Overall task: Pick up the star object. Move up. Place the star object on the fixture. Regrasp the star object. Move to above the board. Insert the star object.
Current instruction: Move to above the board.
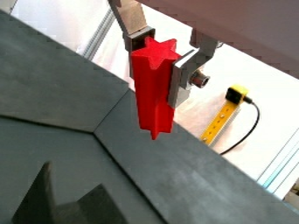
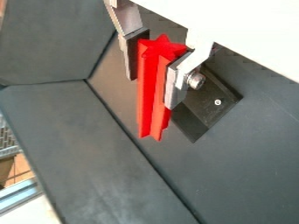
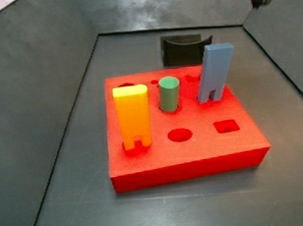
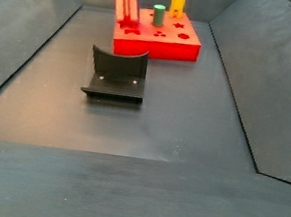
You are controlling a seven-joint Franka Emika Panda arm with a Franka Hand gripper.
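The claw (image 1: 163,63) grips the star object (image 1: 152,87) at a tilt between its fingers.

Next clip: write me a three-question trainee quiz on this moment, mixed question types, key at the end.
1. True or false: the gripper holds the star object clear of the floor.
2. Which peg on the board stands between the orange-yellow peg and the blue peg? A) green cylinder B) white cube C) black cone
3. Fill in: the fixture carries ____ on it in a side view.

Key: 1 true; 2 A; 3 nothing
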